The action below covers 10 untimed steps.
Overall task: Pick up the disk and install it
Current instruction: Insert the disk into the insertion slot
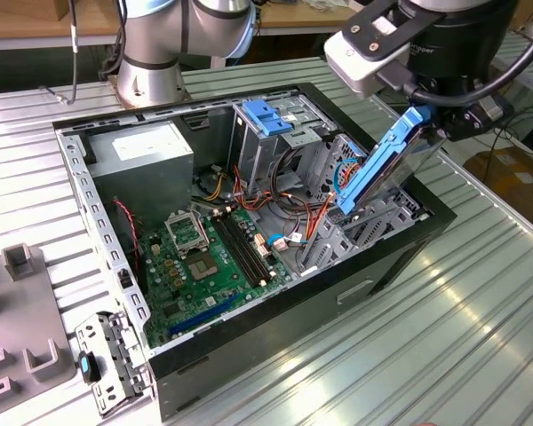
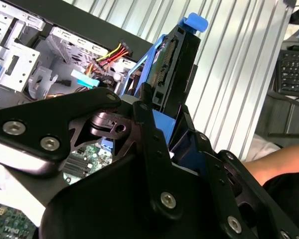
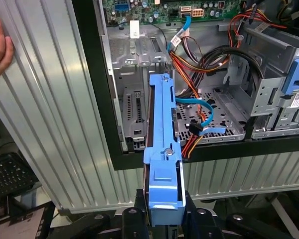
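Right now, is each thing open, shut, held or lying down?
Silver-grey rectangular metal disk in bright blue plastic rails: held, tilted above the case's drive bay, not installed yet.
Black tool: shut on the disk.
Black-and-grey metal computer case: lying flat, side open.

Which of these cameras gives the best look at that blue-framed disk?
The exterior view: the disk shows nearly whole, tilted over the open case. The first wrist view shows its blue rail edge-on; the second wrist view shows its connector end beyond the black jaws.
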Tool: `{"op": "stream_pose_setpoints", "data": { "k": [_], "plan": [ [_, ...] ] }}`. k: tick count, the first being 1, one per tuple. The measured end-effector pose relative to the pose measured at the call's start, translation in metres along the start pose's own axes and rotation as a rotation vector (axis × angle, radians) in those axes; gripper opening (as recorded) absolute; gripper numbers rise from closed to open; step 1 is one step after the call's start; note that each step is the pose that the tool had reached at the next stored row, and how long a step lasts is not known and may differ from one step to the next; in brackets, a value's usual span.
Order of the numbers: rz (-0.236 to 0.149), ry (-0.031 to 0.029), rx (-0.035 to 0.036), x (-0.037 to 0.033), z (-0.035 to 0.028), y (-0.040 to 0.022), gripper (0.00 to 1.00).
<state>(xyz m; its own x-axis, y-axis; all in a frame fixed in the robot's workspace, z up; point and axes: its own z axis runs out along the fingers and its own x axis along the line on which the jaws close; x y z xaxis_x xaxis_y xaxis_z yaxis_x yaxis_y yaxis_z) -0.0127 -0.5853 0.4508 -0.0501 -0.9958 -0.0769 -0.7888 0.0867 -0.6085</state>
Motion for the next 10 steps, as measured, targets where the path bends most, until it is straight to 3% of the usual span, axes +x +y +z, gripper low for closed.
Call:
{"op": "stream_pose_setpoints", "data": {
  "k": [6, 8, 10],
  "plan": [
    [-0.016, 0.0171, 0.0260, -0.0055, -0.0047, 0.0106, 0.36],
    [-0.024, 0.0232, 0.0570, -0.0128, -0.0050, 0.0145, 0.36],
    [-0.027, 0.0241, 0.0751, -0.0134, -0.0044, 0.0152, 0.36]
  ]
}}
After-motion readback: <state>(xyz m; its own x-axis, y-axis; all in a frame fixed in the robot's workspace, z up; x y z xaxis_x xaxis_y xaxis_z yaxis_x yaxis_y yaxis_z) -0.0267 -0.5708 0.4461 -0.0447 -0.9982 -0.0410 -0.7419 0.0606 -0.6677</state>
